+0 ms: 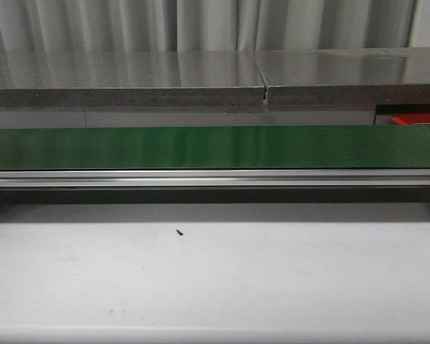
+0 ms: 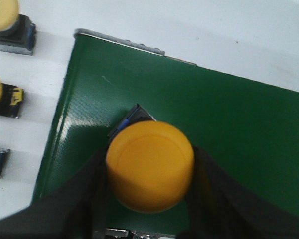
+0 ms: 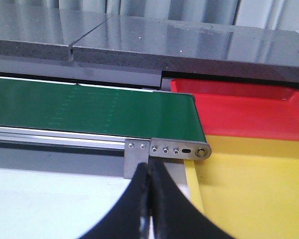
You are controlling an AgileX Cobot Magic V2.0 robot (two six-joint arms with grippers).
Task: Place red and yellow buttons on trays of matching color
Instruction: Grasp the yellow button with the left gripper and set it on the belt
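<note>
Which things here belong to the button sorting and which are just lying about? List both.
Belong to the job:
- yellow button between the left gripper fingers, over the green belt
- spare yellow buttons beside the belt end
- red tray and yellow tray at the belt's other end
- right gripper, shut and empty

Lying about:
- small dark screw on the white table
- grey shelf behind the belt

Belt bare end to end in front view. Table in front holds only a small screw just left of centre.
</note>
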